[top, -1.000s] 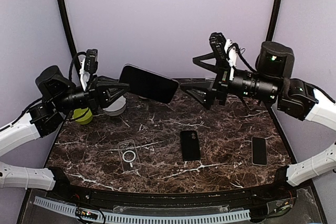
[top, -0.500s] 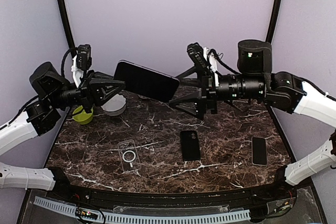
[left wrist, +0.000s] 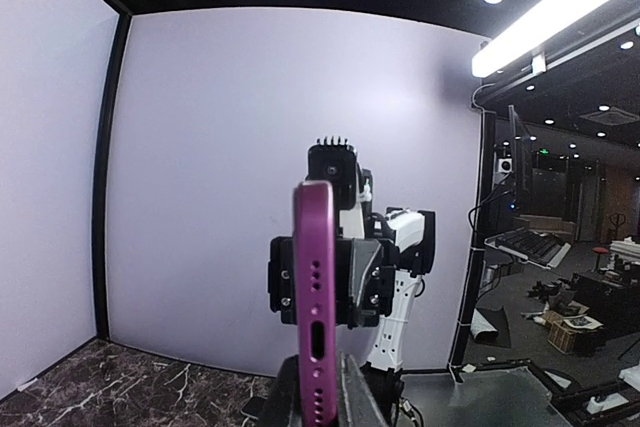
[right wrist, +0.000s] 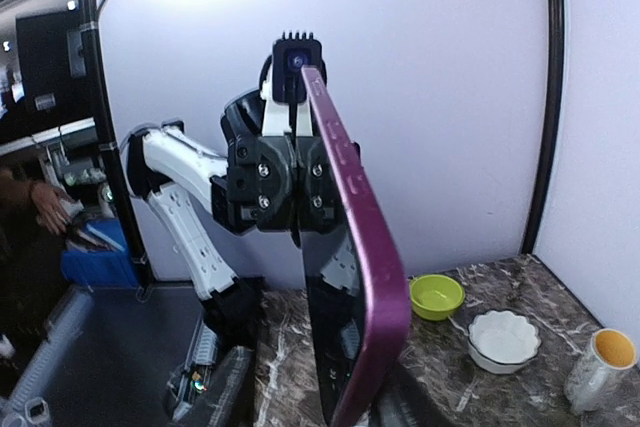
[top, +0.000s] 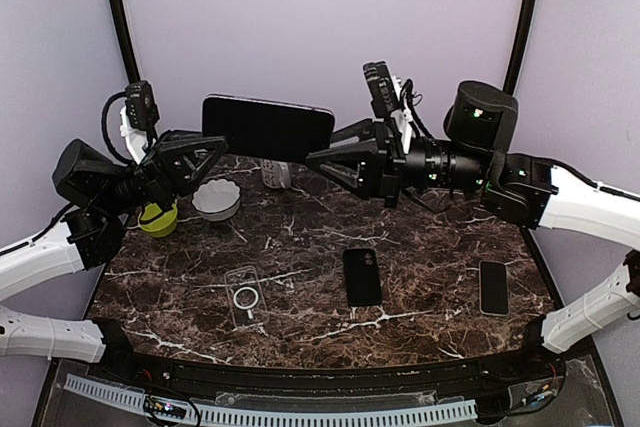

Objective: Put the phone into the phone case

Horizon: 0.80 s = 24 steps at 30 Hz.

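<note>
Both arms raised, facing. Left gripper [top: 214, 147] clamped on phone [top: 268, 129]; right gripper [top: 322, 150] straddles other end, closure unclear. Phone case [top: 244, 297] flat on table [top: 430, 247] below.

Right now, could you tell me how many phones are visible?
3. One raised phone is held in the left gripper; the middle phone lies at the table's centre; the right phone lies near its right edge.

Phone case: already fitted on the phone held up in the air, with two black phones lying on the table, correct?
No. The phone case lies empty on the table, beside the black phones; the raised phone is bare. Top external view shows it.
</note>
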Each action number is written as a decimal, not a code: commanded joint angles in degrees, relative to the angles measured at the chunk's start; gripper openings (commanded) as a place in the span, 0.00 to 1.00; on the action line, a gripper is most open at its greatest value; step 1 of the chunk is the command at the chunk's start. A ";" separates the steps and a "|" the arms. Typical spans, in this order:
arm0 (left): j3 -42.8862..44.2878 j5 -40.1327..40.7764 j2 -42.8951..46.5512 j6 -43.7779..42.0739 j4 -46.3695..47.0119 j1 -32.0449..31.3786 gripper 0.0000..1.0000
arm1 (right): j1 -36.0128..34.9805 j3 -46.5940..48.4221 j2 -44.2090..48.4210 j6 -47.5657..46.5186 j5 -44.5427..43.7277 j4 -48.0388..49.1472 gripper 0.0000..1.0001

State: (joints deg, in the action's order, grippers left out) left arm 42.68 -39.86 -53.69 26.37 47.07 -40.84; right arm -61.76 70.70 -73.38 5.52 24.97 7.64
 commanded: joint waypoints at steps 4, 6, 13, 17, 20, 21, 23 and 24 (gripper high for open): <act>1.09 0.16 -1.09 2.29 7.94 -1.11 0.00 | 0.15 1.07 -1.45 2.73 3.57 8.97 0.19; 0.87 0.28 -1.41 2.57 8.45 -1.50 0.00 | 0.14 1.51 -1.87 2.75 4.44 8.82 0.24; 0.87 0.53 -3.28 4.51 12.74 -2.69 0.00 | 0.09 2.27 -4.01 3.27 6.85 9.98 0.41; -1.44 5.54 -3.92 6.85 21.04 -3.38 0.00 | 0.14 -1.13 -3.61 5.82 5.67 17.11 0.55; -2.72 12.85 -4.08 5.86 27.87 -4.77 0.00 | 0.09 -5.23 -3.45 10.34 1.13 25.76 0.64; -2.63 14.18 -4.20 4.43 28.79 -5.26 0.00 | 0.00 -6.37 -3.88 12.51 -0.59 30.37 0.66; -2.29 17.33 -5.07 2.46 30.78 -6.60 0.00 | -0.58 -7.58 -5.60 16.25 -3.80 40.81 0.68; -2.18 18.87 -6.22 2.33 32.02 -7.25 0.00 | -1.09 -7.60 -6.73 17.26 -5.15 44.98 0.69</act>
State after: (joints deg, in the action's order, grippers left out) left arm 39.90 -30.22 -58.85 31.07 66.57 -46.09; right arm -61.87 64.64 -77.76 15.46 26.50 31.14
